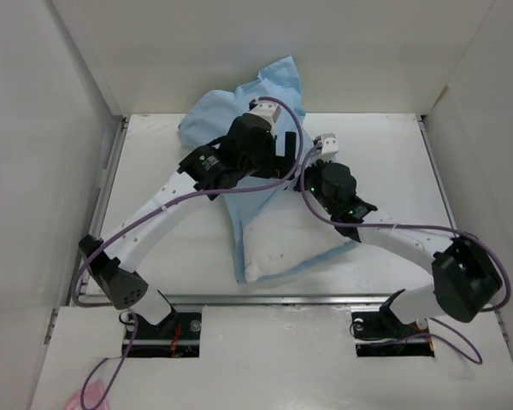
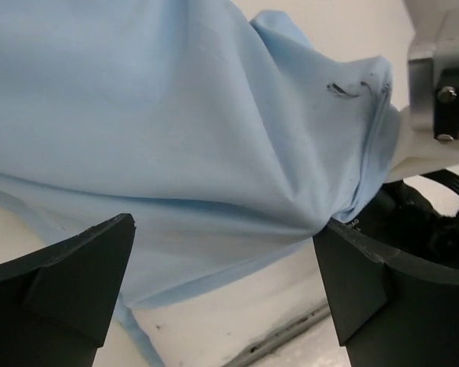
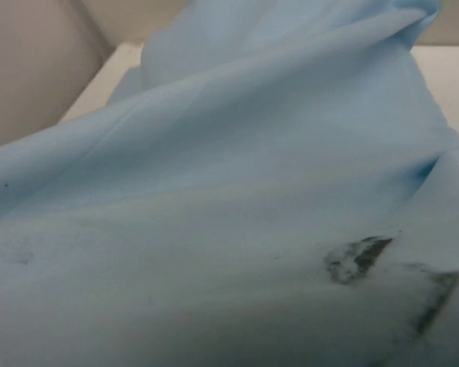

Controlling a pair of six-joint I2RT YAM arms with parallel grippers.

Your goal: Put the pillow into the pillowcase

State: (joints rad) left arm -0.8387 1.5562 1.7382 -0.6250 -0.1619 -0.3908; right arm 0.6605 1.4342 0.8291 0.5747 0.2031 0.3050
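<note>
At the near side of the bench [image 1: 393,171] the pillow [image 1: 282,243] is seen lying with its white near end bare, edged on both sides by pale blue cloth. Its far end is hidden under the two arms, so how far it sits inside cannot be told, and the task is judged unfinished. A risk is judged here: with little or nothing clamped, the loose cloth could slip off the pillow, or a fold could be snagged on a finger and the sack dragged away. Further out, the left pincer [image 2: 223,229] is shown with its jaws spread wide; the pillowcase [image 2: 176,115] is draped between them and nothing is gripped. The right pincer [image 1: 327,141] lies just beside it; its fingers are not shown by its own camera, where only blue cloth is seen, so its opening cannot be told. Farthest off, the rest of the pillowcase is bunched against the back wall
</note>
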